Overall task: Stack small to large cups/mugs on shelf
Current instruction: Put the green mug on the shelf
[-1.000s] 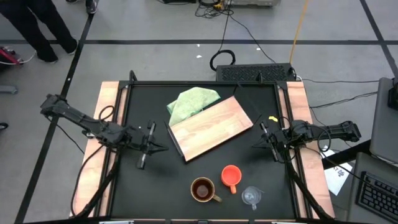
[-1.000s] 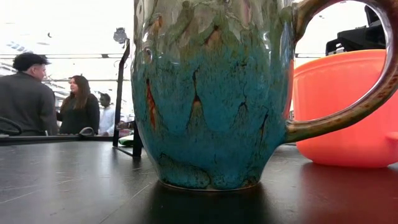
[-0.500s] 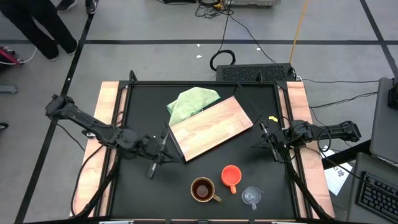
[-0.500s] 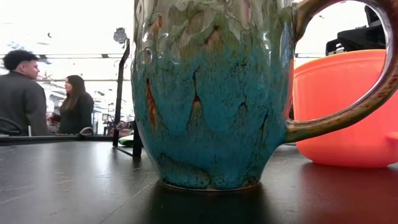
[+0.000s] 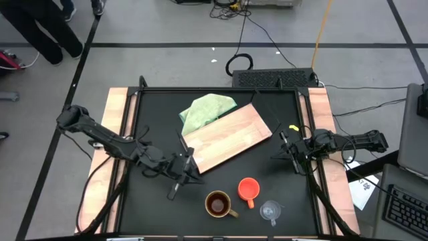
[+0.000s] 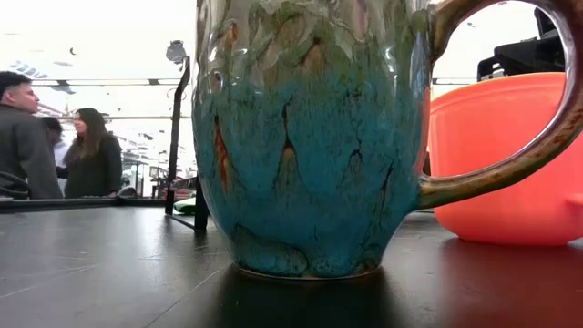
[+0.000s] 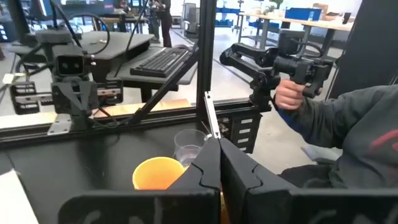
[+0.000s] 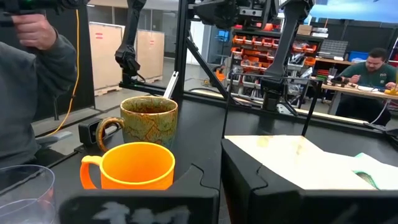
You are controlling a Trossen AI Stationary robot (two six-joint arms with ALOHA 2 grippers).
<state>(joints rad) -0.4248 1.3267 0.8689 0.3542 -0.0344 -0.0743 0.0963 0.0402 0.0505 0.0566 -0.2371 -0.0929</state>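
Observation:
Three cups stand near the table's front edge: a brown-green glazed mug (image 5: 218,204) with its handle, an orange handled cup (image 5: 249,189) to its right, and a small clear glass cup (image 5: 270,211). The light wooden shelf board (image 5: 227,137) lies aslant at mid-table. My left gripper (image 5: 195,174) is shut and empty, by the board's near left corner, a little to the left of and farther back than the mug. Its wrist view shows the orange cup (image 7: 158,173) and the glass (image 7: 189,146) ahead. My right gripper (image 5: 275,154) waits shut at the right side.
A light green cloth (image 5: 207,109) lies bunched at the board's far left end. Black frame posts stand at the table's corners. A person's hand (image 7: 292,96) grips a handle beyond the table's edge. People stand in the room behind (image 6: 86,159).
My left gripper has gone toward the table's right and near edges, from left of the board to its near left corner, closer to the mug. It has stayed shut. The cups and the board have not moved.

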